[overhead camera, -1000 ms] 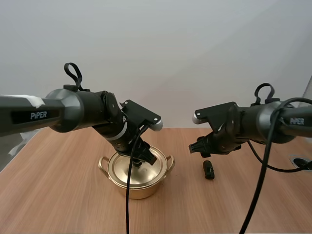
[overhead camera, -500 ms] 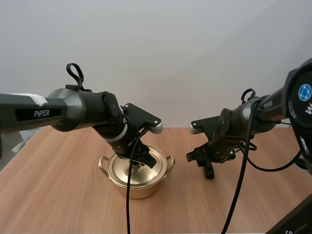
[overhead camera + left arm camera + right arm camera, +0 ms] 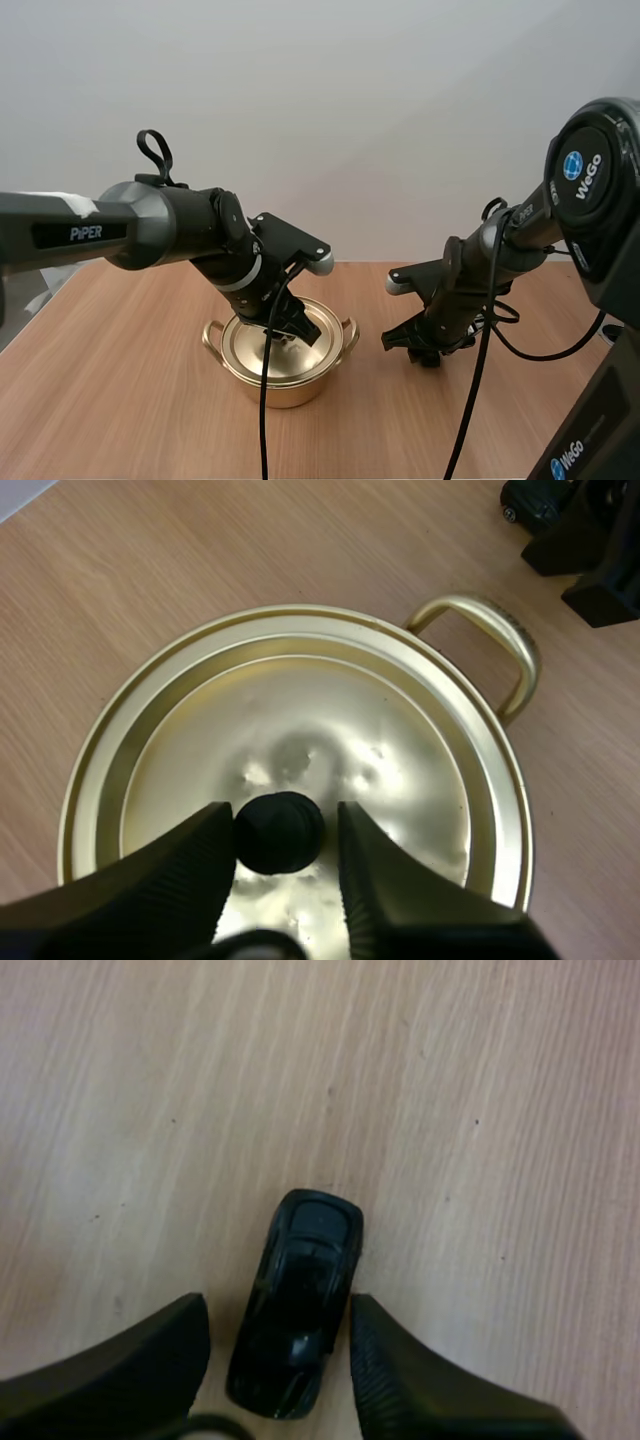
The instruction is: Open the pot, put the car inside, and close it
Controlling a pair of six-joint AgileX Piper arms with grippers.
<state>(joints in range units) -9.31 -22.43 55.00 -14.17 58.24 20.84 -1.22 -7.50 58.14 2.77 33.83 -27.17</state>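
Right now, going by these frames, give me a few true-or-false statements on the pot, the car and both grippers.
The lid sits on the pot. True.
The car is inside the pot. False: it lies on the table, between the open fingers of the right gripper.
The lid's knob stands between the fingers of the left gripper. True.
The right gripper hangs over the pot. False: it is down at the car, beside the pot.
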